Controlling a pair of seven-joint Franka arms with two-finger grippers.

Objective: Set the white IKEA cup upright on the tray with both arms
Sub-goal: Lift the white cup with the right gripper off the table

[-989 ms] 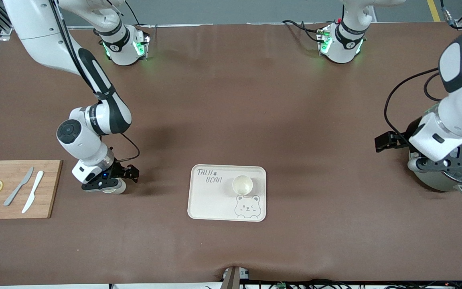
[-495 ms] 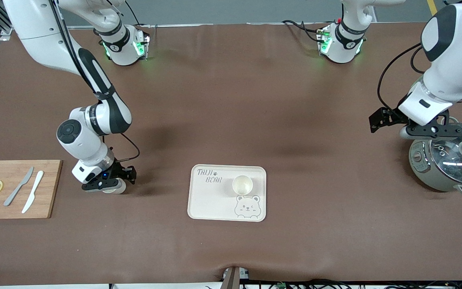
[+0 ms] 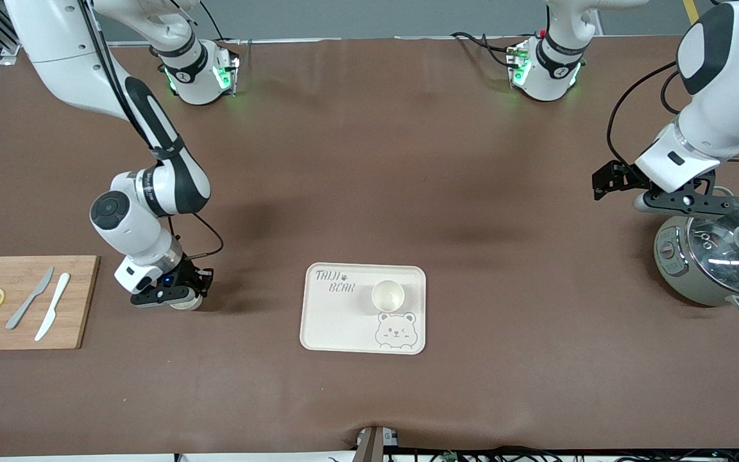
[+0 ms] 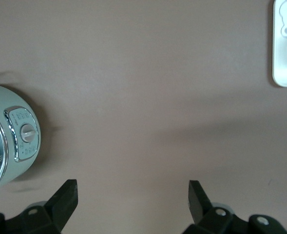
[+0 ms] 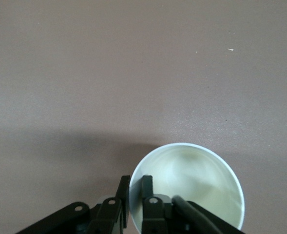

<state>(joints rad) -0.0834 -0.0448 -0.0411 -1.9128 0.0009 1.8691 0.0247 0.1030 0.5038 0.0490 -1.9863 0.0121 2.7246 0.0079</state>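
A white cup [image 3: 387, 295] stands upright on the cream bear tray [image 3: 331, 321]. A second white cup [image 3: 186, 301] stands upright on the table between the tray and the wooden board. My right gripper [image 3: 199, 283] is closing on this cup's rim; in the right wrist view its fingers [image 5: 125, 189] straddle the wall of the cup [image 5: 197, 178], one inside and one outside. My left gripper [image 3: 607, 178] is open and empty in the air beside the pot, with brown table between its fingertips [image 4: 133, 187]. The tray's corner [image 4: 285, 68] shows in the left wrist view.
A grey-green cooking pot [image 3: 716, 260] with a glass lid stands at the left arm's end of the table, also in the left wrist view [image 4: 9, 139]. A wooden cutting board [image 3: 26, 301] with two knives and lemon slices lies at the right arm's end.
My right gripper's fingers have nearly closed on the cup's rim. My left arm has come down a little and moved from over the pot toward its base, gripper still open.
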